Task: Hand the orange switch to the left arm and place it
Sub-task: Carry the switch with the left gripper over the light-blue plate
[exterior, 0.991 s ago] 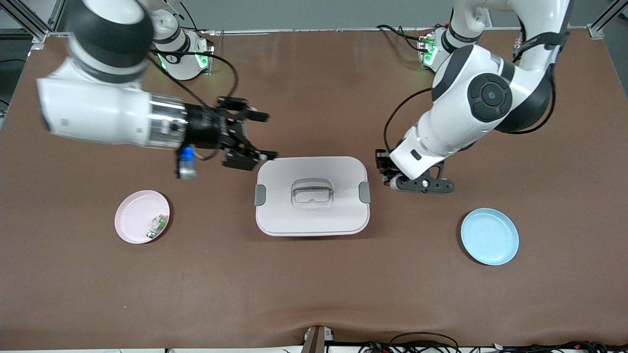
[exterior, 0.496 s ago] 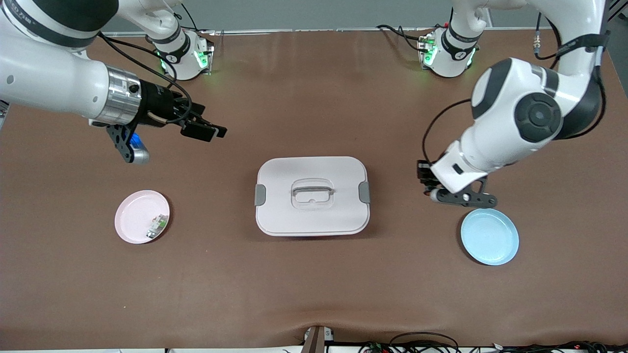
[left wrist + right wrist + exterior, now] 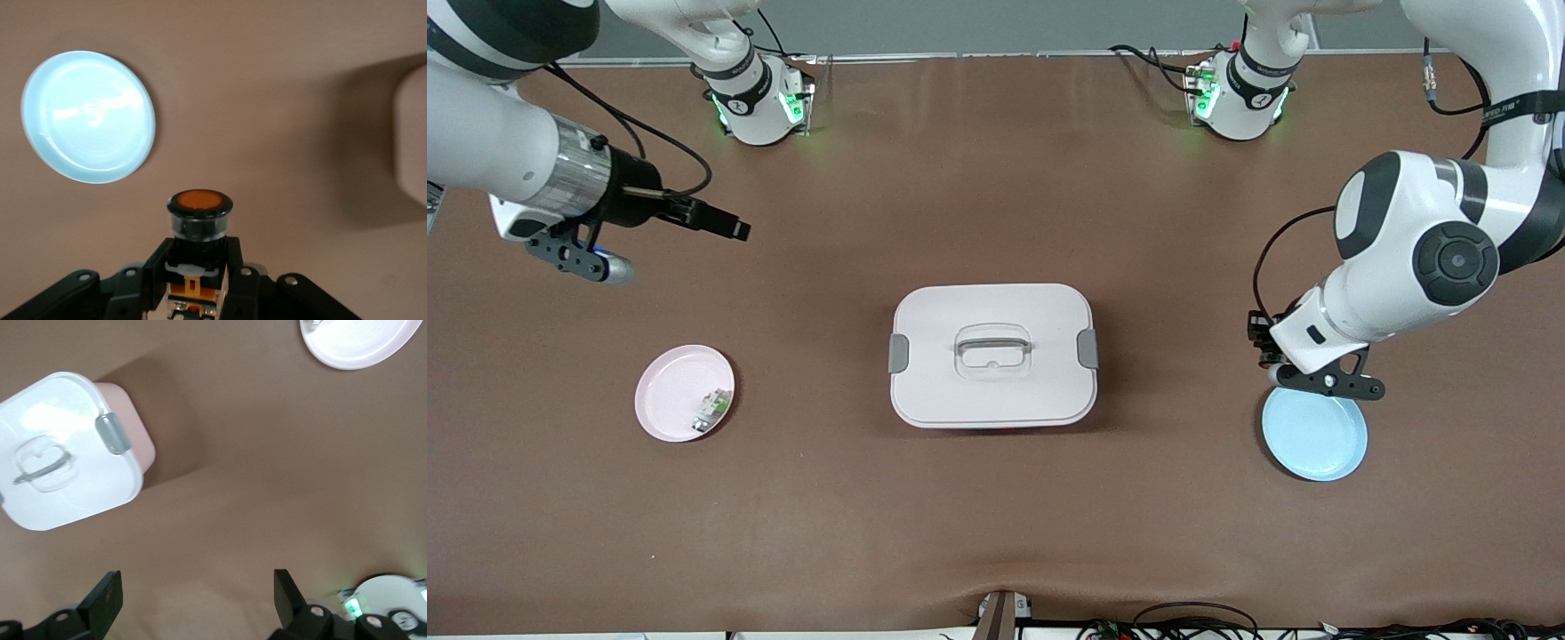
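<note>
The left gripper (image 3: 197, 300) clamps the small black orange-capped switch (image 3: 199, 212) over the round blue plate's (image 3: 1314, 429) eleven o'clock rim, clear of the white lidded box (image 3: 992, 354); release remains. The right gripper (image 3: 197, 600), spread wide, is still moving away.

High front camera facing robots, wrist cameras downward (all share box (image 3: 992, 354))

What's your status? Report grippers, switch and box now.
Left gripper shut on orange switch, at the blue plate's rim. Right gripper open, empty, still moving over bare table toward its own end. Box mid-table, not in the way.
</note>
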